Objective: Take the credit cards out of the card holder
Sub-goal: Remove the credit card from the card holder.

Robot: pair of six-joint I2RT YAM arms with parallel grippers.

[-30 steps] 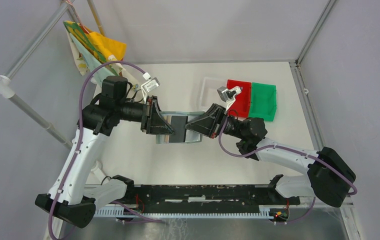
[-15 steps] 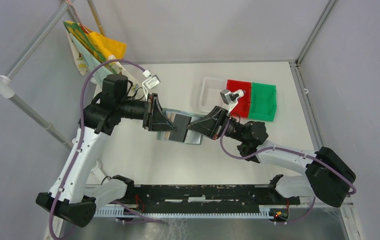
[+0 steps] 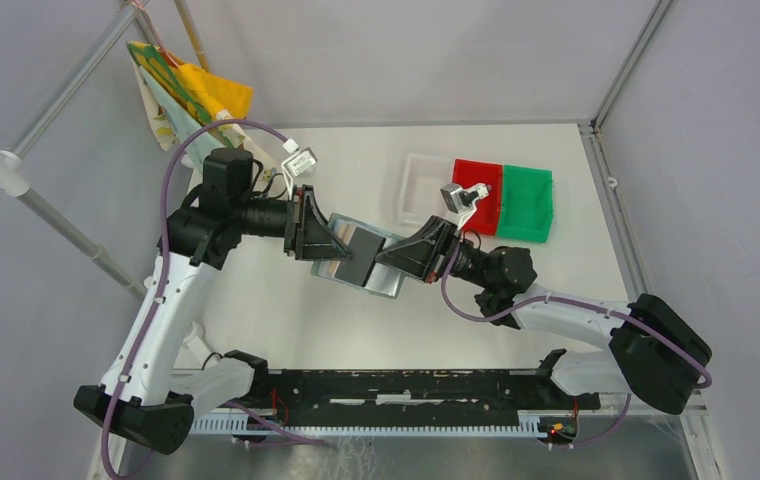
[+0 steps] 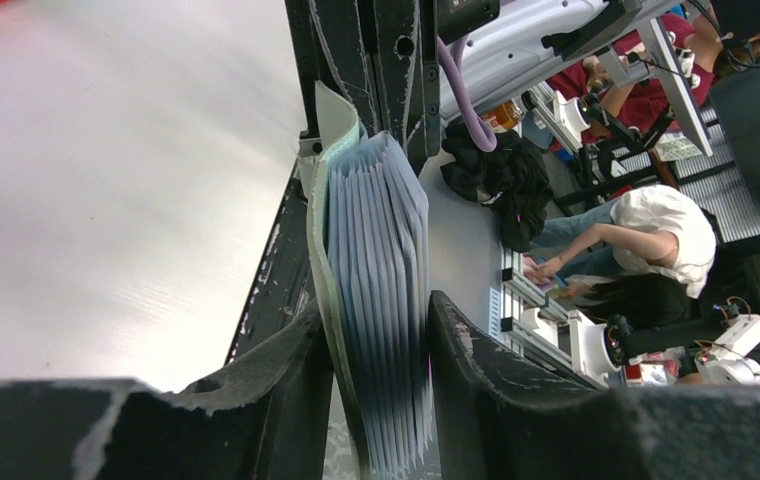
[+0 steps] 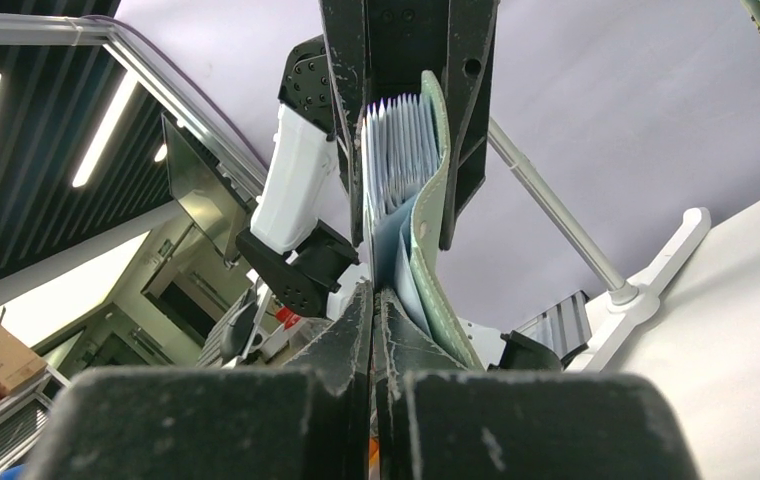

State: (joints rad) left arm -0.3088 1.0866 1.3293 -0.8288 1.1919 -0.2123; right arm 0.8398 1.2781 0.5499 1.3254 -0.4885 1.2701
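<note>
Two grippers share the card holder (image 3: 361,258), held between them above the table (image 3: 286,330). The left gripper (image 3: 328,240) clamps the whole pleated sleeve stack, and the right gripper (image 3: 396,262) pinches one thin leaf, probably to fan it open. No credit cards are out yet. A clear bin (image 3: 418,185), red bin (image 3: 483,200) and green bin (image 3: 528,205) sit just beyond the right gripper, not in the way.

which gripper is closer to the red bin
Right. The right gripper is just down-left of the red bin in the top view, pinching the right end of the card holder. The left gripper clamps the holder's other end, farther left of the bin.
</note>
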